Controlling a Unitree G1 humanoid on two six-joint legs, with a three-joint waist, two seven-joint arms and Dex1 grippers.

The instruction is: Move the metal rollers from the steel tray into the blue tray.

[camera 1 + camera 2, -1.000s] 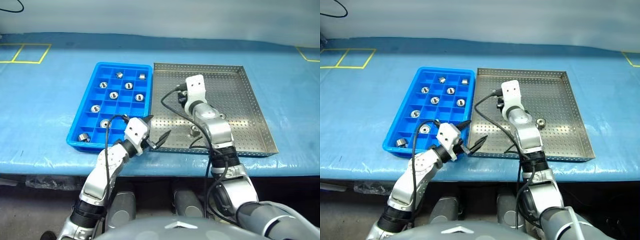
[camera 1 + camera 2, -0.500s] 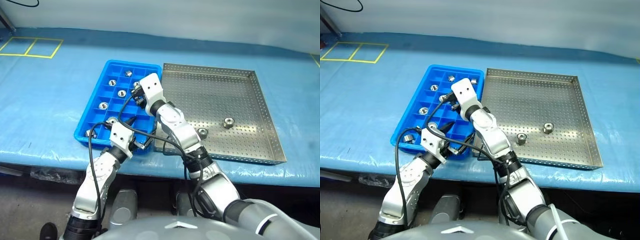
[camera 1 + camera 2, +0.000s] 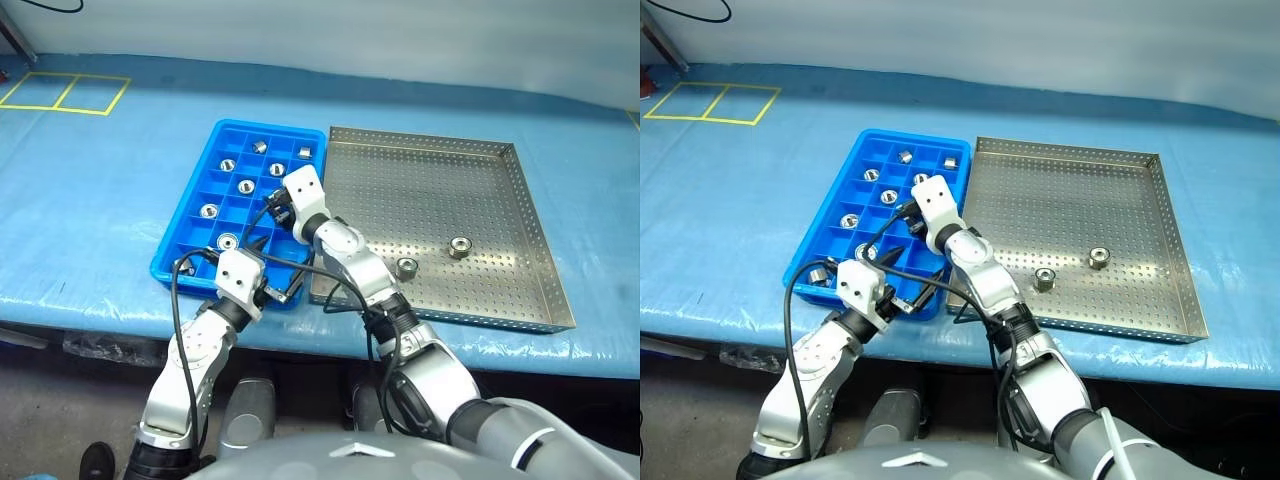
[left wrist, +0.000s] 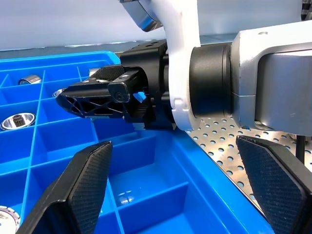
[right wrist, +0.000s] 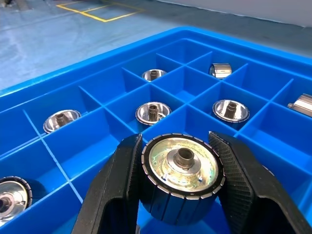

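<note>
Right pincer is clamped on a metal roller and hangs over the blue tray, above its third column of compartments from the left. Several rollers already sit in the blue tray's cells. Left pincer is spread wide and empty at the blue tray's near right corner. Two rollers lie in the steel tray, toward its near edge on the table.

The blue tray, a plastic grid of square pockets, lies left of the perforated steel tray, edges touching. Shiny metal rollers sit singly in several pockets; two more lie in the steel tray's near half.
</note>
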